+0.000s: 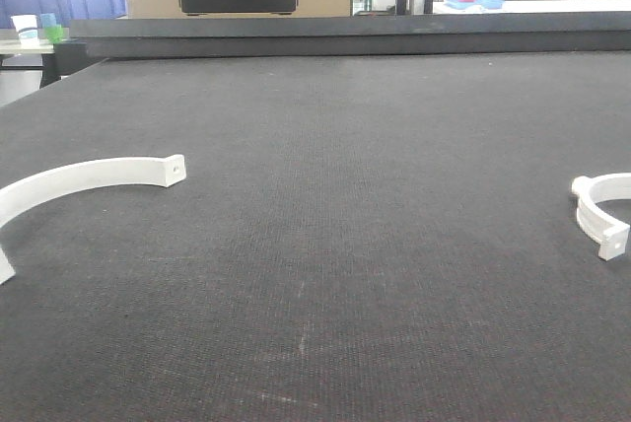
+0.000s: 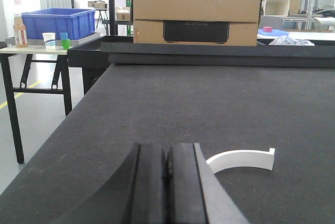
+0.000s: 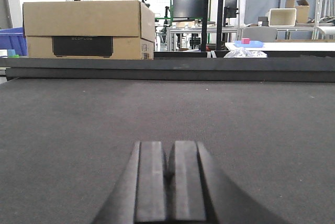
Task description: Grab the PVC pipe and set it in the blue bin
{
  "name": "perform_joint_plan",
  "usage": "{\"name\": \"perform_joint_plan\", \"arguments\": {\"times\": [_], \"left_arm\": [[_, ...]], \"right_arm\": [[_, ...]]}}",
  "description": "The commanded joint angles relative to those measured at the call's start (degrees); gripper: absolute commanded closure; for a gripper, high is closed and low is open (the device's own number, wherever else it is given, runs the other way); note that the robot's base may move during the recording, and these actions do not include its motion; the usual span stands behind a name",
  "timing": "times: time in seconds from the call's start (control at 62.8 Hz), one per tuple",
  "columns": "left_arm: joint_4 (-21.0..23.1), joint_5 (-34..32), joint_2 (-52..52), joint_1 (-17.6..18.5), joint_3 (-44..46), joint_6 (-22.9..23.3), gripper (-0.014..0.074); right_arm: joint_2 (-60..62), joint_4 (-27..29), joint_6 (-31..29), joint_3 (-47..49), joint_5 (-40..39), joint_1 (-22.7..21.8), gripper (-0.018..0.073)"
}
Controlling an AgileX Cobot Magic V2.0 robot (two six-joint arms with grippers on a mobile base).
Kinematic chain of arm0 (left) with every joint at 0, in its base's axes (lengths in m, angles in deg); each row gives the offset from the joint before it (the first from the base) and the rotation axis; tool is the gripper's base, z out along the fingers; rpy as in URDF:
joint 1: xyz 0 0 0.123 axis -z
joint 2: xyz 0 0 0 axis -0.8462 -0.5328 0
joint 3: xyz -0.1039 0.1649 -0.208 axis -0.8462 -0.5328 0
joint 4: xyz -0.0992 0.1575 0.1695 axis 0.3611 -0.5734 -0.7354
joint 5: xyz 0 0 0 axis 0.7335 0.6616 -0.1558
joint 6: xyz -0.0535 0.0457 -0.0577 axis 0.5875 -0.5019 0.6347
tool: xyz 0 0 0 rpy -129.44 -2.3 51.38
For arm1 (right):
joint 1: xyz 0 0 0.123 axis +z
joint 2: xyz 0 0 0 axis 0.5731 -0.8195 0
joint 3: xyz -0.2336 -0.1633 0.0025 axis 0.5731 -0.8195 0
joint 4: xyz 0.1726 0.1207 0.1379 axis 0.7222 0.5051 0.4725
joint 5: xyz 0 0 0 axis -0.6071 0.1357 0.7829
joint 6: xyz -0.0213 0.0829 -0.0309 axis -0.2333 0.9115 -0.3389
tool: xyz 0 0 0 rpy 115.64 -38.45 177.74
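**Both arms idle, pipe piece at the right edge of the worktop**

The dark, woven worktop (image 1: 345, 245) fills nearly all of my front feed. It runs back to a raised black rail. Behind that rail sits a large cardboard box (image 2: 196, 4) with a black panel on its face.

The blue bin (image 2: 57, 22) is off the worktop altogether. It stands on a separate side table to the far left, beside a couple of cups and a bottle.

On the wrist feeds, the left end effector (image 2: 167, 182) has its two black fingers pressed together with nothing between them. The right end effector (image 3: 170, 182) looks the same: fingers together, only a small notch showing at the seam, and nothing in its hold. Both sit well above the mat.

The bigger white half-circle strip (image 1: 89, 177) lies flat at the left of the front view. The left wrist camera shows it just ahead and to the right of the left fingers, not touching them.

The PVC pipe (image 1: 589, 213), the smaller, thicker ridged C-shaped piece, lies on the mat at the far right of the front view (partly cut off by the frame edge). Its tab end with the small hole points towards me. It is well apart from the strip and from the bin, and neither wrist feed shows it.
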Motion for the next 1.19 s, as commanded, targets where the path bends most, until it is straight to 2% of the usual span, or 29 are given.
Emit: {"name": "perform_joint_plan", "arguments": {"times": [0.0,1.179], "left_arm": [[0.1,-0.67,0.21,-0.17,0.16,0.3,0.0707],[0.1,-0.67,0.21,-0.17,0.16,0.3,0.0707]], "right_arm": [[0.18,0.06,-0.27,0.02,-1.02,-0.41,0.0713],[0.18,0.06,-0.27,0.02,-1.02,-0.41,0.0713]]}}
